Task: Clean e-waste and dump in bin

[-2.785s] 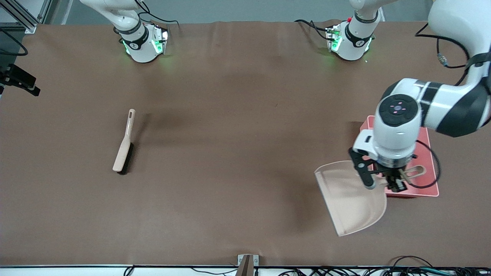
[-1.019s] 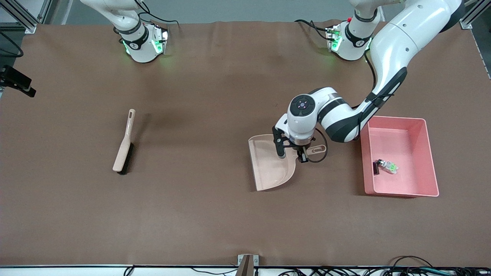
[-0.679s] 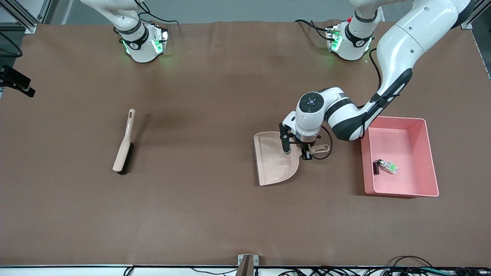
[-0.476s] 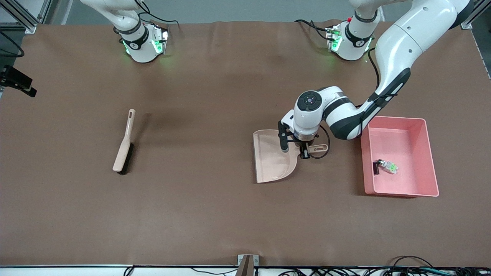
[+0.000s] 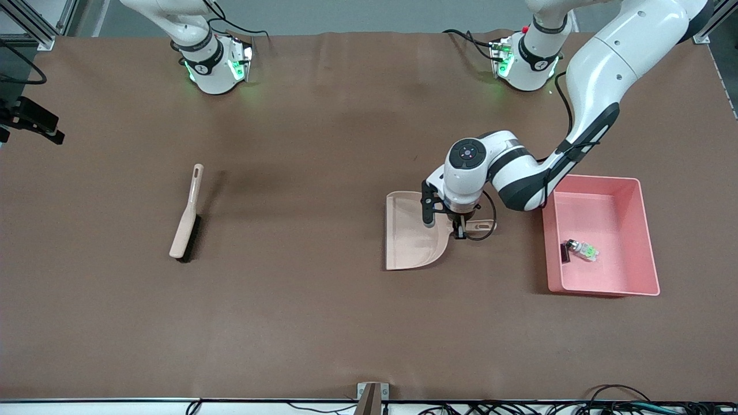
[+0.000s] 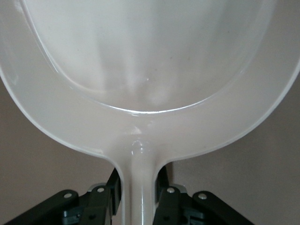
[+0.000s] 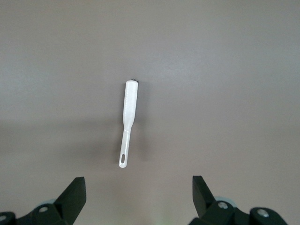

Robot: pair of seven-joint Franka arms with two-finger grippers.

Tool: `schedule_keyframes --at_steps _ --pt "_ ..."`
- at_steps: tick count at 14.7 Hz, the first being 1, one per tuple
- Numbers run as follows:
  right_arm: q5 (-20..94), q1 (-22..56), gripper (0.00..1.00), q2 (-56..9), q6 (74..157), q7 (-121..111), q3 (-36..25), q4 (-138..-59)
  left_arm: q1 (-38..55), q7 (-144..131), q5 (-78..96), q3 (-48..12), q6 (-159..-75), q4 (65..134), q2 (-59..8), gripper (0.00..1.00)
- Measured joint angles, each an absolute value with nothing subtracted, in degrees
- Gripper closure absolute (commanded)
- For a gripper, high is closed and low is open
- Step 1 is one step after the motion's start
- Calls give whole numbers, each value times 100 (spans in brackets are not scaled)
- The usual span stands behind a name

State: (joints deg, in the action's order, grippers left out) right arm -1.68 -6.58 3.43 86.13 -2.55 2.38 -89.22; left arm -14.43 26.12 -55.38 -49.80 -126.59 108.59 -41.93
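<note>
Evenly lit, brown table [image 5: 323,323] covering.

Even overhead light, soft shadows; glare on dustpan [image 6: 150,56]; frames sharp.

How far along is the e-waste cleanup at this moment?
Nearly finished. Both e-waste pieces already lie in the bin. The left gripper grips the dustpan by its handle, on the table beside the bin; releasing it is left. The brush lies on the table, under the open right gripper.
</note>
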Motion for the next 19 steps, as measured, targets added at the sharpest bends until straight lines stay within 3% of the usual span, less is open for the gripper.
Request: schedule_keyframes --at_steps 7,8,9,16,19 --pt "-165 -614 0 366 8608 -255 239 -8920 -1443 2572 -5535 -5018 -11946 10814 -4145 87" --pt "-165 -598 0 367 8608 -255 241 -8920 -1444 2525 -5531 -5034 -11914 10811 -4143 59" --pt "-165 -590 0 368 8608 -255 242 -8920 -1444 2451 -5530 -5056 -11892 10811 -4143 1" --pt "-165 -586 0 388 8607 -255 242 -8920 -1444 2215 -5526 -5266 -11848 10516 -4139 0" --pt "-165 -585 0 388 8607 -255 242 -8920 -1470 2133 -5314 -5495 -11334 10003 -4121 0"
